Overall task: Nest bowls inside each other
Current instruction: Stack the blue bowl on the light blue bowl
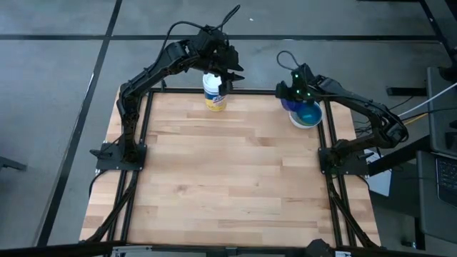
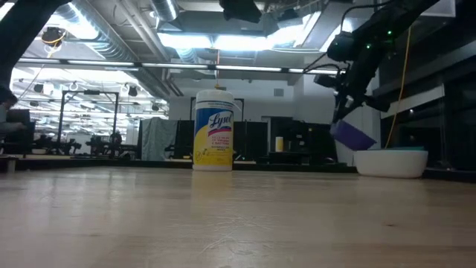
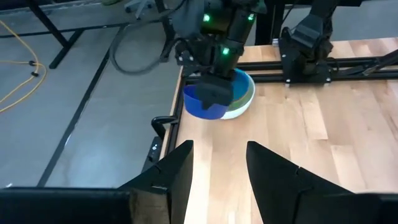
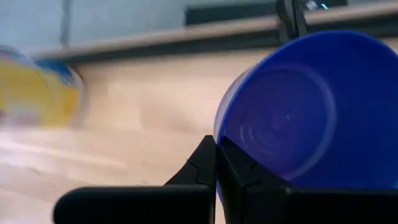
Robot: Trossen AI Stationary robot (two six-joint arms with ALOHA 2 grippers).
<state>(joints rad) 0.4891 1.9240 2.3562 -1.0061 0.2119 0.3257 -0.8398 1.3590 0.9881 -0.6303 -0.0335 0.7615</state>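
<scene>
A dark blue bowl (image 2: 352, 136) hangs tilted just above the far right of the table, with my right gripper (image 4: 216, 163) shut on it. Right beside it a white bowl (image 2: 390, 162) rests on its base, and it holds a green bowl (image 3: 248, 94) and a teal bowl (image 1: 308, 116) nested inside. At the table's far edge my left gripper (image 3: 219, 165) hovers open above a white canister (image 1: 214, 93), with nothing between its fingers. My right gripper pinches the dark blue bowl's rim (image 4: 221, 134) between its two fingers, one finger inside the bowl and one outside. The fingers slant down from above. The bowl hangs tilted below them, clear of the table and next to the white bowl.
The white canister with a yellow label (image 2: 213, 130) stands upright at the middle of the far edge. Black frame rails (image 1: 325, 153) and the arm bases flank the wooden table (image 1: 228, 185). The middle and near parts of the table show bare wood.
</scene>
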